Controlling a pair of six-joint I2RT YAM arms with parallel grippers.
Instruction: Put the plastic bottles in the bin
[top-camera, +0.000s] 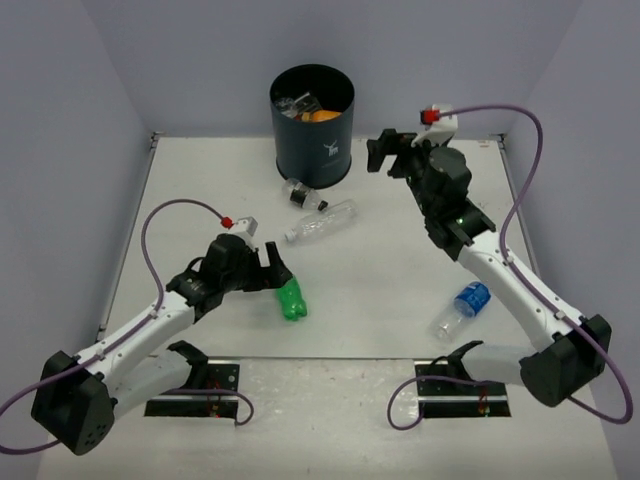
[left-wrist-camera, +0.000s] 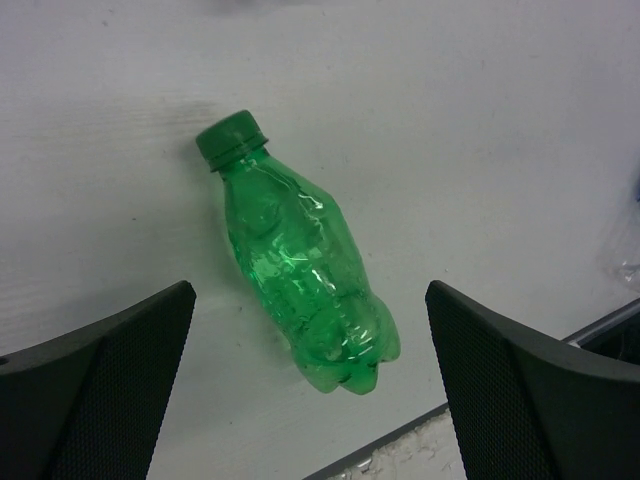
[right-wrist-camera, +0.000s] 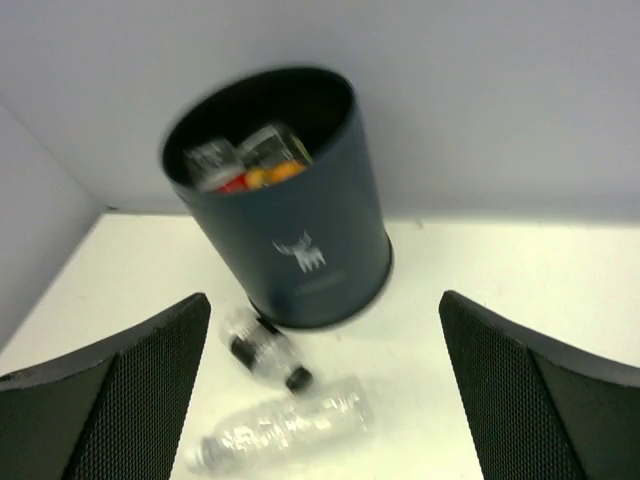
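The dark bin (top-camera: 312, 125) stands at the back of the table with orange and clear bottles inside. A green bottle (top-camera: 291, 300) lies just in front of my left gripper (top-camera: 275, 265), which is open; in the left wrist view the green bottle (left-wrist-camera: 295, 270) lies between the spread fingers, untouched. My right gripper (top-camera: 378, 152) hangs open and empty to the right of the bin (right-wrist-camera: 290, 230). A black-capped clear bottle (top-camera: 303, 195) and a longer clear bottle (top-camera: 322, 222) lie in front of the bin. A blue-labelled bottle (top-camera: 462, 308) lies beside the right forearm.
The table's front edge (left-wrist-camera: 400, 435) runs close in front of the green bottle's base. Grey walls close in the table on the left, back and right. Purple cables loop off both arms.
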